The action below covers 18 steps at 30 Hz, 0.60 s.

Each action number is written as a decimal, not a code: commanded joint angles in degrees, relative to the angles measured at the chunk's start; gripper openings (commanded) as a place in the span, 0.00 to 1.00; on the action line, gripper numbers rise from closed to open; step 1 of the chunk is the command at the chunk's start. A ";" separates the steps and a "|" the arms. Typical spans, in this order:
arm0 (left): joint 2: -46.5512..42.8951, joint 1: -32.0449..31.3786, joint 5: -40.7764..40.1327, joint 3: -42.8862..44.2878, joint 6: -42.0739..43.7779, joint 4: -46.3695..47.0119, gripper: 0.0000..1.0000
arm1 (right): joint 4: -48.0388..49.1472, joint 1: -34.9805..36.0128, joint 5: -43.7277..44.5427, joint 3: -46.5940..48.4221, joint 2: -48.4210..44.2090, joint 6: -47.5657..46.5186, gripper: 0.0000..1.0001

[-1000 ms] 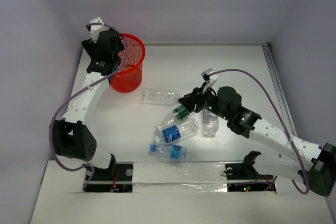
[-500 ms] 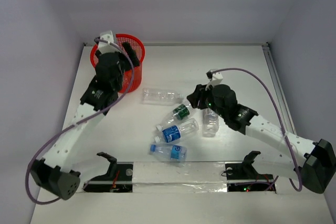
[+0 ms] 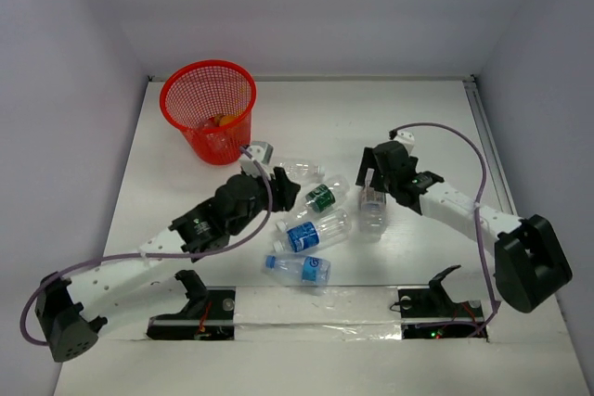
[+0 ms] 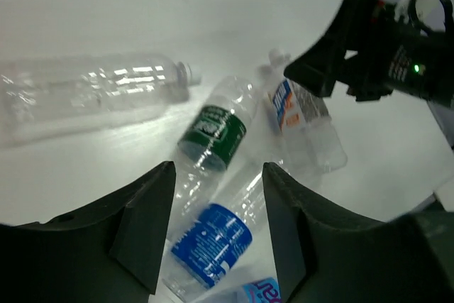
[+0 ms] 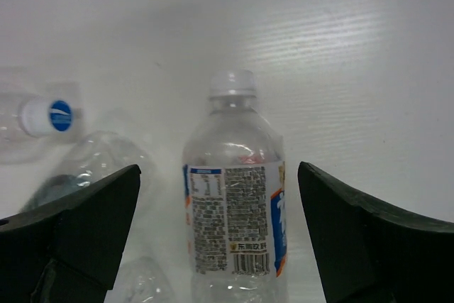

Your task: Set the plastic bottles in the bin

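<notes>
Honestly nothing legible here: the white-label bottle (image 5: 234,218) has a block of tiny print plus a barcode, way too blurry to read, the green-label bottle (image 4: 213,131) shows a fuzzy white emblem, and one bottle cap (image 5: 51,116) has a blue round logo

A white tabletop (image 3: 418,118) fills the scene, boxed in on three sides by plain, pale grey-lilac panels: a back wall (image 3: 316,6), a left wall (image 3: 56,136) and a right wall (image 3: 557,90). A thin metal rail (image 3: 492,159) runs along the tabletop's right edge. Across the near edge lies a glossy clear strip (image 3: 316,308), catching the light. The lighting is soft and even, with faint shadows. Close up, the surface shows fine parallel ridges.
</notes>
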 commanded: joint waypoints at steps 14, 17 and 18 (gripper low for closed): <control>9.47 -7.62 -2.03 -5.64 4.24 12.11 0.83 | -7.77 -0.75 -1.72 5.27 10.52 3.43 0.85; 11.14 -7.62 -1.76 -6.34 5.47 13.78 0.84 | -8.47 -0.75 -0.84 5.98 10.62 4.04 0.69; 12.02 -7.62 -1.76 -6.43 5.65 14.66 0.84 | -8.64 -0.75 0.12 5.98 10.18 4.31 0.65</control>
